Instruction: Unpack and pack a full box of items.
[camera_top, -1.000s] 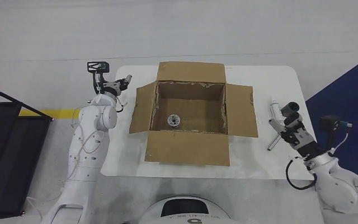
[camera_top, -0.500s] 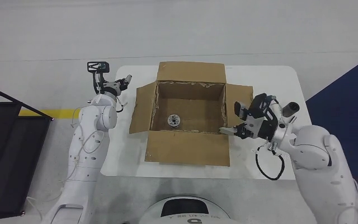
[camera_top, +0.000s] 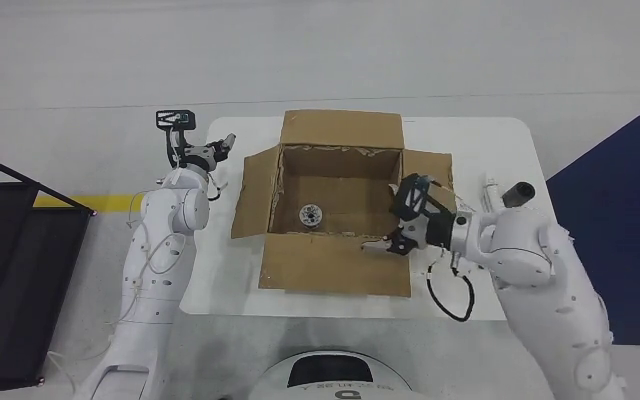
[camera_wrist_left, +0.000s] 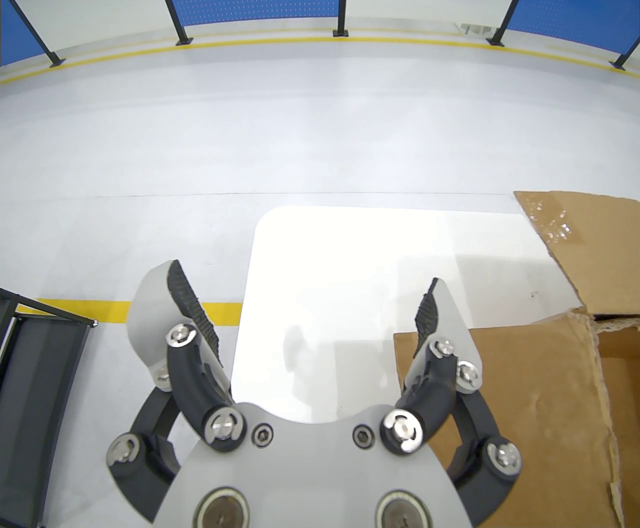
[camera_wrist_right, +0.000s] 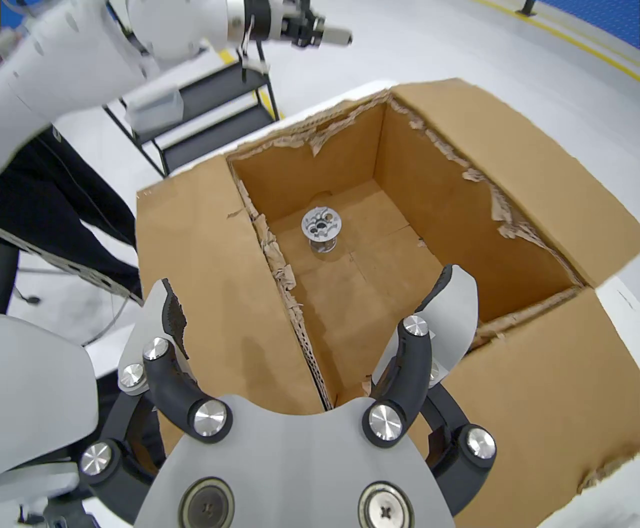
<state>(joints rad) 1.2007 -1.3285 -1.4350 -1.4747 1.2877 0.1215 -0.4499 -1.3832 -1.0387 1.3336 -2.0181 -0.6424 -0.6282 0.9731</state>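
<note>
An open cardboard box (camera_top: 340, 262) stands mid-table with all its flaps folded out. A small metal spool (camera_top: 312, 214) sits upright on its floor, left of centre; the right wrist view shows this spool (camera_wrist_right: 320, 231) deep inside the box (camera_wrist_right: 210, 240). My right gripper (camera_top: 386, 218) hovers open over the box's near right corner, to the right of the spool and apart from it. In its own view the right gripper (camera_wrist_right: 310, 285) holds nothing. My left gripper (camera_top: 222, 146) is open and empty above the table's far left corner, beside the left flap (camera_wrist_left: 500, 380).
A white tube (camera_top: 490, 187) and a dark cylinder (camera_top: 520, 191) lie on the white table (camera_top: 470, 140) right of the box. A black rack (camera_top: 25, 260) stands on the floor to the left. Torn cardboard edges line the box rim (camera_wrist_right: 280, 270).
My right arm has swung from the table's right edge leftward to the box's near right corner. The left arm and the spool have stayed put.
</note>
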